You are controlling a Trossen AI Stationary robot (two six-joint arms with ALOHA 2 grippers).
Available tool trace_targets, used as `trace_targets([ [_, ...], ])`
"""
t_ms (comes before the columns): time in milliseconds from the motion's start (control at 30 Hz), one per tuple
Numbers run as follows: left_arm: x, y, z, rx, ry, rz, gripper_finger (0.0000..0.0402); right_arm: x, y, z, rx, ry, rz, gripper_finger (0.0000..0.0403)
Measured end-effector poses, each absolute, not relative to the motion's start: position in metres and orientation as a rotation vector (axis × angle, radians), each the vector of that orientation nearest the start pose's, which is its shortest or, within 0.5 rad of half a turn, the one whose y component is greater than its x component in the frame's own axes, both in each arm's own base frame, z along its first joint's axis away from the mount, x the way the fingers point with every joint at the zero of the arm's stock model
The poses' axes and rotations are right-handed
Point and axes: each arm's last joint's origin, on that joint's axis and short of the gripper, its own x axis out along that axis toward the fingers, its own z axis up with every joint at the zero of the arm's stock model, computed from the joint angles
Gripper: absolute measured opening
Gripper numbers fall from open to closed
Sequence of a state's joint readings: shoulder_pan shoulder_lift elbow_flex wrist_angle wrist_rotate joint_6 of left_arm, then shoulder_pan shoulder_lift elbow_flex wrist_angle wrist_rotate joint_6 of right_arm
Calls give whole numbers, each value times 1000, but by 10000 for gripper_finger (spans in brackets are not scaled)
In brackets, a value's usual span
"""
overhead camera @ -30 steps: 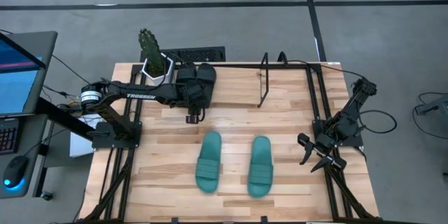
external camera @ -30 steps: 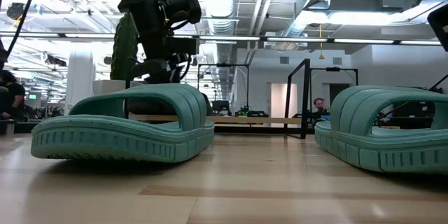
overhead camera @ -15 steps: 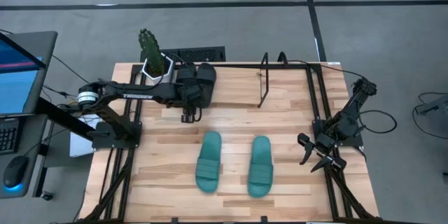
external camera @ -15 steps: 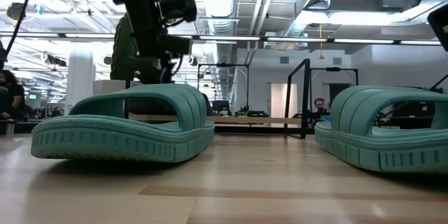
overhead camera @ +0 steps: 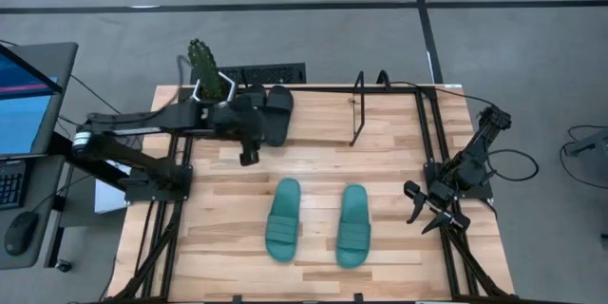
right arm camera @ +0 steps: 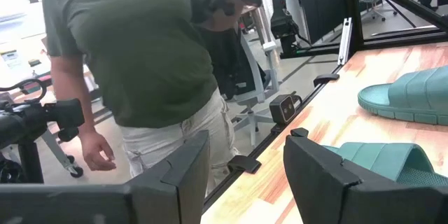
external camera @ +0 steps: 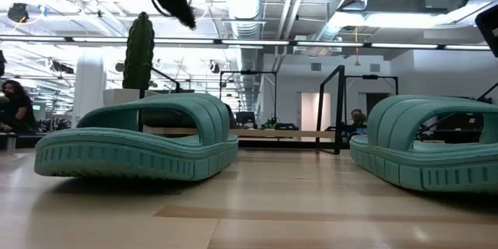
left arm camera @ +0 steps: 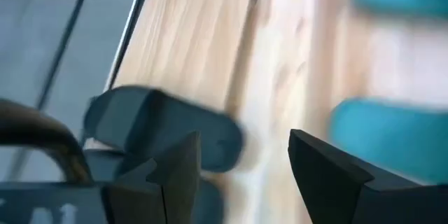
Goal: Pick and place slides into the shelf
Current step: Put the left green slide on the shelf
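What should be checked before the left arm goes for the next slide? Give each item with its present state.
1. Left gripper empty and open: ok, nothing sits between its fingers in the left wrist view.
2. Black slides at the table's far edge beside the potted cactus: ok; whether they rest on the shelf rods: cannot tell.
3. Two teal slides flat, side by side, apart, straps up: ok.
4. Right gripper open, parked at the table's right edge, away from the slides: ok.
5. Person beyond the table, seen by the right wrist camera: not ok.
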State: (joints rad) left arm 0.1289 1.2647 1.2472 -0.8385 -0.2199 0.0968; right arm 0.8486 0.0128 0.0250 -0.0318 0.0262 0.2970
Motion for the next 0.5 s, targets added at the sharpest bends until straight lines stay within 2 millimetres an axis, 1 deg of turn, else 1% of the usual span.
trace_targets([
  [133, 228, 22, 359, -15, 742, 270, 203, 65, 72, 168, 271, 140, 813, 169],
  [233, 220, 9, 367, -106, 681, 255, 203, 65, 72, 168, 271, 140, 813, 169],
  [400, 217, -18, 368, -190, 671, 181, 203, 65, 72, 168, 272, 140, 813, 169],
  [500, 221, -35, 358, -241, 671, 137, 203, 65, 72, 168, 271, 140, 813, 169],
])
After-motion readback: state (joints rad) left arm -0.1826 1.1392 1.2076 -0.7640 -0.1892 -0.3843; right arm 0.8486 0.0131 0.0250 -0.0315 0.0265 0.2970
